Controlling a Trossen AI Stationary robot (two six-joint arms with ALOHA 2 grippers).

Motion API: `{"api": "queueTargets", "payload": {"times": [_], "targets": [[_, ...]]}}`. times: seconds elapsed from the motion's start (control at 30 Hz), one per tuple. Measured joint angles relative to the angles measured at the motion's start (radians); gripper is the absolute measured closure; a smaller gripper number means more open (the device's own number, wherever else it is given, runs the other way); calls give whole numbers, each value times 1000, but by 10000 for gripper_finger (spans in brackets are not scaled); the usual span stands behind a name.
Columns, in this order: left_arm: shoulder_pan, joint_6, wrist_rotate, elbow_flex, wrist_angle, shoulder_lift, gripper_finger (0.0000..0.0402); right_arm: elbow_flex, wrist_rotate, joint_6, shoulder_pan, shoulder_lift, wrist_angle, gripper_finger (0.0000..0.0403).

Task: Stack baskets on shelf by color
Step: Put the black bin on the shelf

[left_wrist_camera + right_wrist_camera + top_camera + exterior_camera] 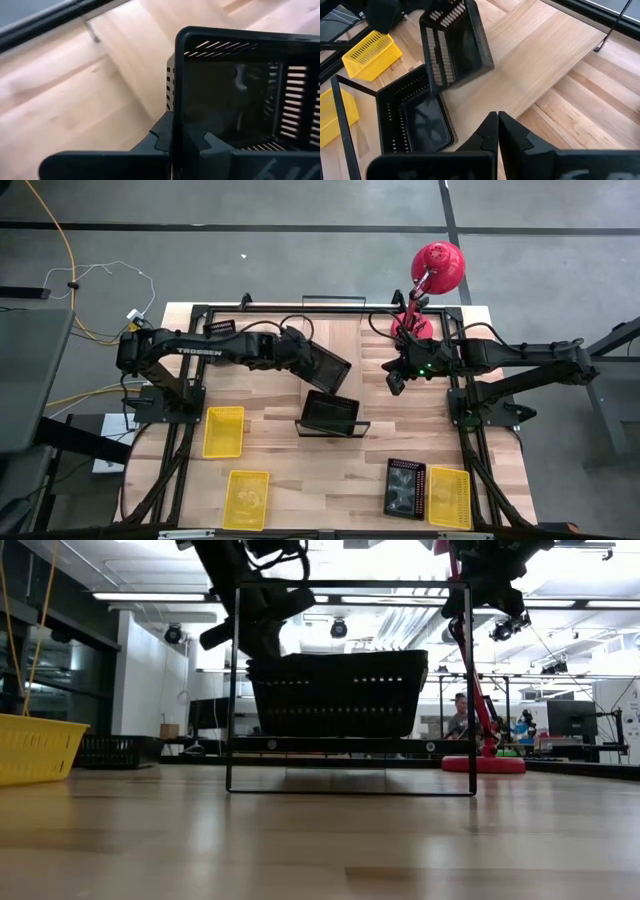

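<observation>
Overhead, left pincer (318, 360) clenches a tilted black basket (330, 367), hiding its fingertips.

Left gripper (312, 360): over the table's far middle, clamped on a tilted black basket (328, 367)
Shelf (331, 415): mid-table — a second black basket (330, 412) sits on it
Right gripper (397, 377): toward the far right edge, beside a red lamp (432, 280)
Left side: two yellow baskets (224, 430) (247, 499)
Near right corner: a third black basket (405, 487) just beside a yellow one (449, 496)
</observation>
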Motion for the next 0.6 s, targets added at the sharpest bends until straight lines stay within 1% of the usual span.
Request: {"api": "queueTargets", "payload": {"times": [0.07, 0.13, 0.23, 0.33, 0.4, 0.47, 0.53, 0.6], "targets": [[12, 14, -29, 0, -21, -18, 401, 0, -7, 0, 1, 0, 1, 403], [30, 37, -61, 0, -31, -44, 401, 0, -52, -24, 0, 0, 14, 403], [71, 77, -83, 0, -26, -111, 401, 0, -189, -74, 8, 0, 31, 403], [124, 139, -87, 0, -21, -199, 401, 0, -349, -80, 37, 10, 6, 403], [157, 189, -84, 0, -7, -257, 401, 1, -425, -79, 65, 32, -35, 403], [183, 223, -70, 0, 6, -313, 401, 1, -431, -79, 99, 72, -82, 403], [199, 241, -52, 0, 27, -365, 401, 1, -389, -85, 130, 122, -110, 403], [209, 243, -21, 0, 50, -406, 401, 1, -363, -129, 146, 176, -85, 403]]}}
